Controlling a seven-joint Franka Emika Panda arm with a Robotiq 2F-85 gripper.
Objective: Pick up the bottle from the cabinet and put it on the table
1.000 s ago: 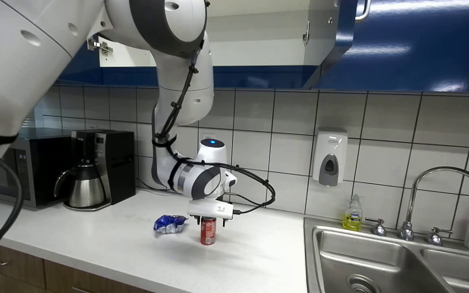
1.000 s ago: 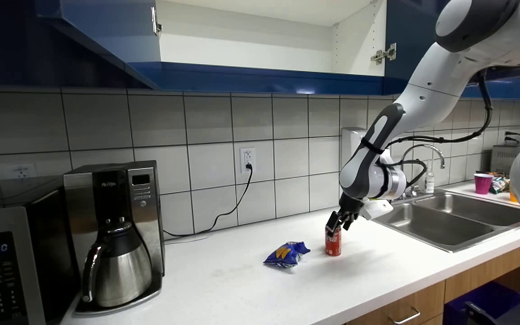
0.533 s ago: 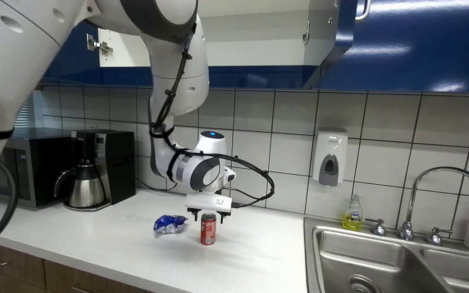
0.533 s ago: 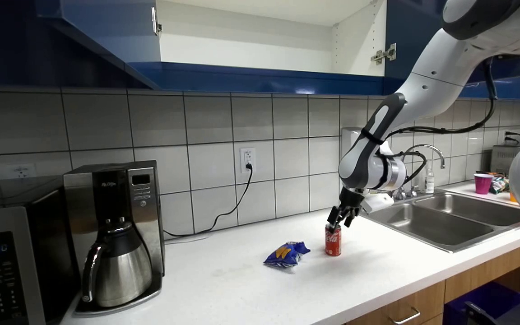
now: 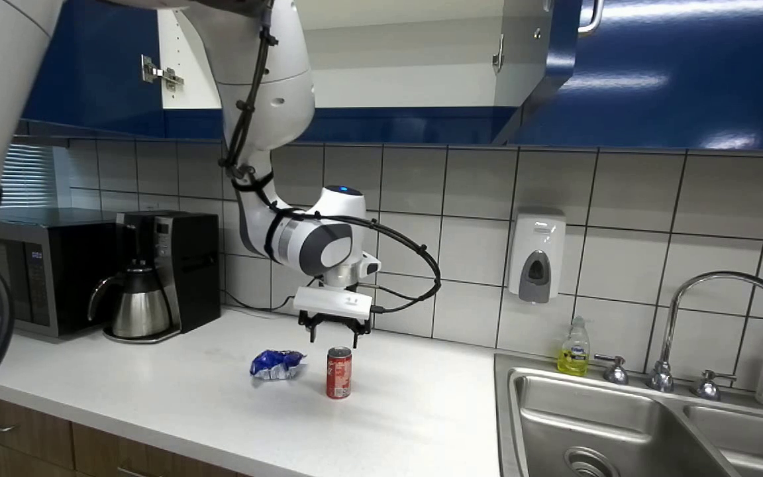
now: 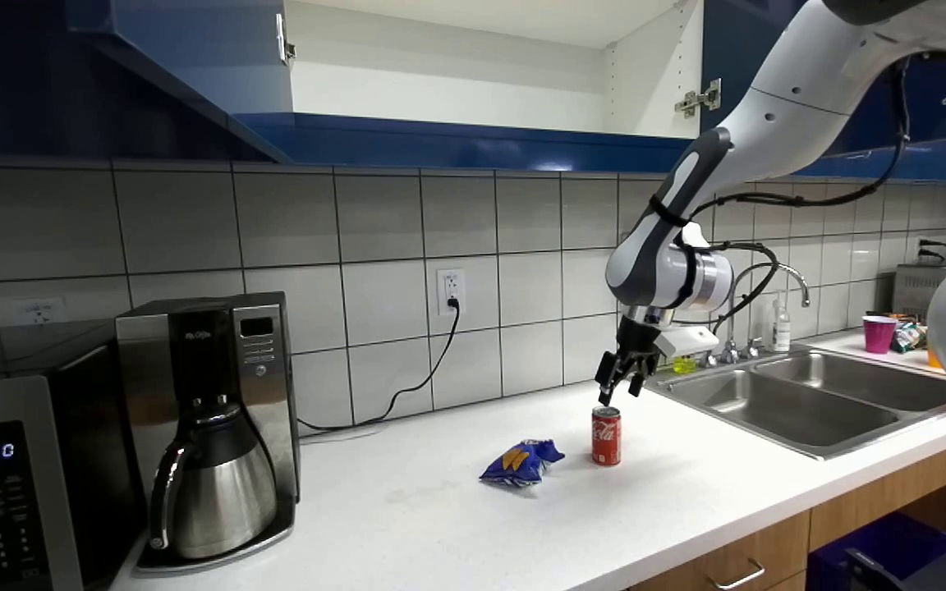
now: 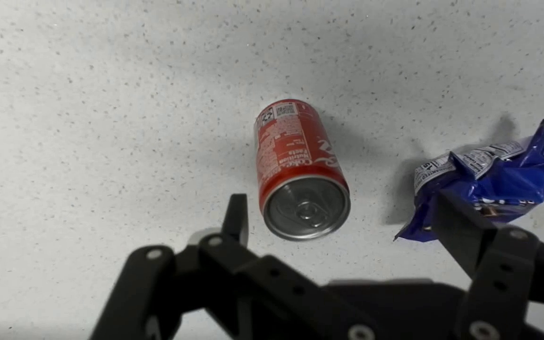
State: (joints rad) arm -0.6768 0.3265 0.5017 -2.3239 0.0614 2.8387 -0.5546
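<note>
Above the red can (image 5: 338, 375), clear of it, our gripper (image 5: 334, 342) hangs unclenched, its jaws spread wide. We see the can upright on the white countertop (image 5: 414, 411). Near the can lies the crumpled blue wrapper (image 5: 277, 365); well above the can, the blue cabinet (image 5: 421, 124) stands open; well apart from the can is the steel sink (image 5: 505, 417).

The arm (image 5: 285, 86) angled downward in both exterior views, its forearm (image 6: 793, 123) slanting toward the bent wrist (image 6: 633, 267). A small blue light (image 5: 343, 189) glowed atop the wrist. Beneath hung the gripper (image 5: 334, 341), pointing downward, its two jaws spread wide; in the wrist view the black fingertips (image 7: 237, 215) stood well apart, one either side of centre.
</note>
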